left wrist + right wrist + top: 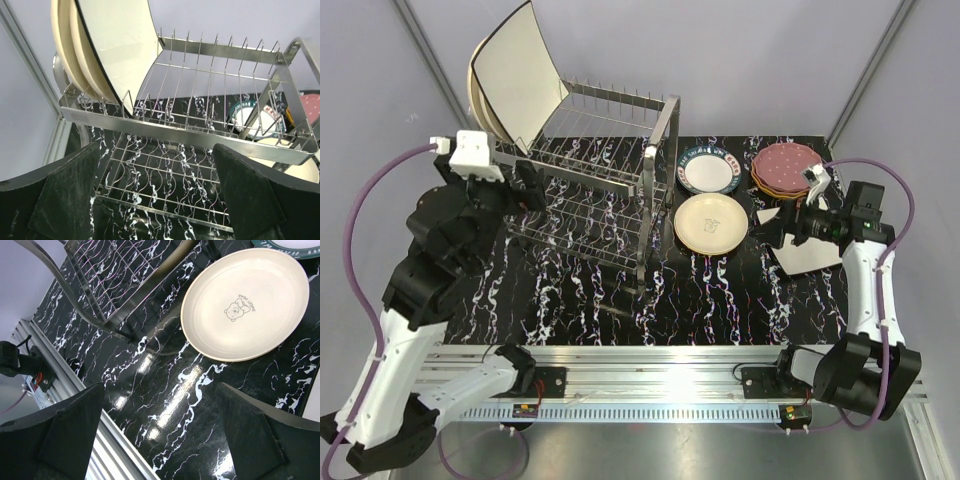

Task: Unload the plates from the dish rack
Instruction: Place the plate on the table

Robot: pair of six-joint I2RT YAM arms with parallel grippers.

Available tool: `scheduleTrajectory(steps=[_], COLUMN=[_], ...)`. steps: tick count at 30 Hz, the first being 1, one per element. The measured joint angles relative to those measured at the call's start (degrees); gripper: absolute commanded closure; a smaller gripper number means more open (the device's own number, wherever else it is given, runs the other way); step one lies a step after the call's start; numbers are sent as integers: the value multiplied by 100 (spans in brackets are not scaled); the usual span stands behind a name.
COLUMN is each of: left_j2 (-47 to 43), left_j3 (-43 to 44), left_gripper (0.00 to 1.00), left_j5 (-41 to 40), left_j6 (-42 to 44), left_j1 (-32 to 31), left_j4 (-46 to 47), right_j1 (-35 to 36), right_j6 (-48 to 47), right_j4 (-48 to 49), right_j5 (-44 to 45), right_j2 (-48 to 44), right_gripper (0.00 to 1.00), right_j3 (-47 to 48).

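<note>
Top external view: left tool (532, 188) gapes empty at the left end of the dish rack (610, 200), arm bent high; right tool (768, 228), likewise spread and empty, hovers above the table (720, 300).

Silver dish rack (657, 160), cream dark-edged plate (520, 85), black white-veined table (720, 290).
</note>
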Motion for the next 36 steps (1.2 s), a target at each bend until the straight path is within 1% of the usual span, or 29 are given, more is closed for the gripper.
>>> scheduleTrajectory(steps=[2, 4, 10, 18, 22, 27, 29, 30, 36], left_j2=[227, 448, 1244, 1628, 1729, 1950, 2076, 2149, 2444], left_j3=[216, 424, 1244, 2026, 2339, 2492, 2492, 2492, 2487], left_gripper=[1, 1, 1, 1, 1, 11, 13, 16, 24], left_j5=[101, 315, 1429, 2649, 2933, 3259, 3305, 3311, 3174], left_j6=[-22, -98, -678, -1620, -2017, -2380, -2430, -2441, -2302], left_j1=[118, 372, 1661, 2605, 2844, 3021, 3047, 3053, 3056], left_j4=[-116, -245, -658, -846, -739, -599, -542, -520, -498], right_j1=[66, 83, 87, 87, 87, 87, 87, 87, 87], right_j6=[92, 214, 407, 365, 317, 269, 251, 245, 234], right_j4=[164, 302, 387, 391, 393, 387, 389, 389, 391], right_j5=[74, 168, 551, 811, 826, 848, 848, 848, 848], right_j2=[-68, -109, -190, -927, -1106, -1196, -1198, -1198, -1237], right_gripper=[0, 0, 0, 0, 0, 0, 0, 0, 0], right_j3=[-66, -146, -181, -229, -243, -284, -284, -284, -306])
